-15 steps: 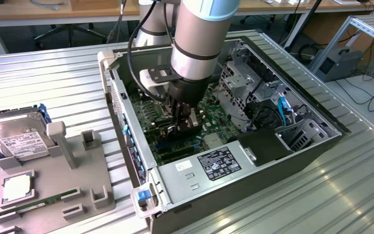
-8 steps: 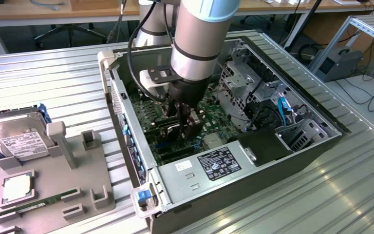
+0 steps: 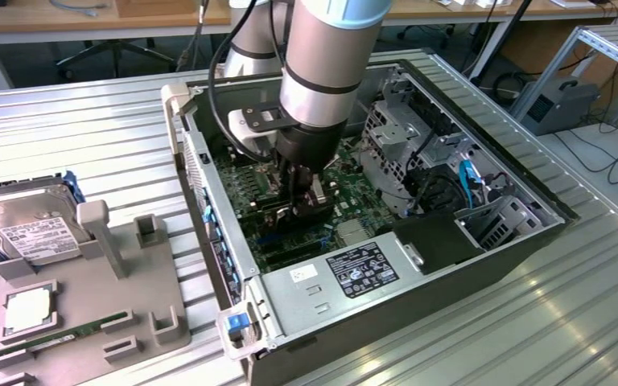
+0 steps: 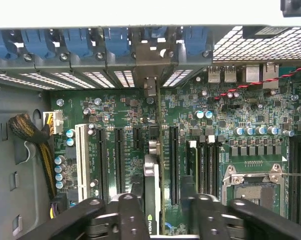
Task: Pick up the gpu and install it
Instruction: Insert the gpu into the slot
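Fingers (image 4: 133, 215) of the claw (image 4: 158, 212) stand spread on either side of the gpu (image 4: 151, 200), apart from it. The gpu stands on edge in a slot of the green board (image 4: 230, 120), its metal end bracket (image 4: 149, 87) reaching the blue clips (image 4: 75, 42) at the rear wall. Outside, the computer case (image 3: 470, 265) lies open on the counter (image 3: 73, 129), a hard drive (image 3: 30, 229) near the counter's left edge in the exterior view.
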`<state>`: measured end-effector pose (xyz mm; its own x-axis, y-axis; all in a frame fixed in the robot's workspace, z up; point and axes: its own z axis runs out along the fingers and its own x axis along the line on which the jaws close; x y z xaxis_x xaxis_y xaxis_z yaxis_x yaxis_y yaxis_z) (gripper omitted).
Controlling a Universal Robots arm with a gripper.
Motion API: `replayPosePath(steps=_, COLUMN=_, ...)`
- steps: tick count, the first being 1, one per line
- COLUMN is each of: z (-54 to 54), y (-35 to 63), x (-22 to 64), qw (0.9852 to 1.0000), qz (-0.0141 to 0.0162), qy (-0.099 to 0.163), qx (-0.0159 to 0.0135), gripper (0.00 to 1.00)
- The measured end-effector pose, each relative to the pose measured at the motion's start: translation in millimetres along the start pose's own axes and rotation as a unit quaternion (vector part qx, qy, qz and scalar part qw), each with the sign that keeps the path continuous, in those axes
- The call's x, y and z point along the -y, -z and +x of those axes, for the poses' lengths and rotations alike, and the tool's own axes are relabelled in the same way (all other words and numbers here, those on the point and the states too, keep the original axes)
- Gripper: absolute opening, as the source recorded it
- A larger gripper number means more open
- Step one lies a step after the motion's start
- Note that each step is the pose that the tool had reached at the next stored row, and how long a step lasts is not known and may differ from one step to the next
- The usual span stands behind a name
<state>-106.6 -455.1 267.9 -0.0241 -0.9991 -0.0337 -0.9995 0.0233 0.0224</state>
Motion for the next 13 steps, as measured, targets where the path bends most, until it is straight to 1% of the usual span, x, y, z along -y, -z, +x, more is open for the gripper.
replayPosePath(steps=1, z=0.0, y=0.0, x=0.0, qw=1.0000, qz=0.0000, qy=0.000, qx=0.0000, gripper=0.40)
replayPosePath(steps=6, z=-0.1, y=0.0, x=0.0, qw=1.0000, qz=0.0000, qy=0.000, qx=0.0000, gripper=0.40)
replayPosePath(steps=8, z=-0.1, y=0.0, x=0.0, qw=1.0000, qz=0.0000, qy=0.000, qx=0.0000, gripper=0.38)
replayPosePath(steps=9, z=-0.1, y=0.0, x=0.0, qw=1.0000, qz=0.0000, qy=0.000, qx=0.0000, gripper=0.31)
replayPosePath(steps=13, z=0.0, y=0.0, x=0.0, qw=1.0000, qz=0.0000, qy=0.000, qx=0.0000, gripper=0.31)
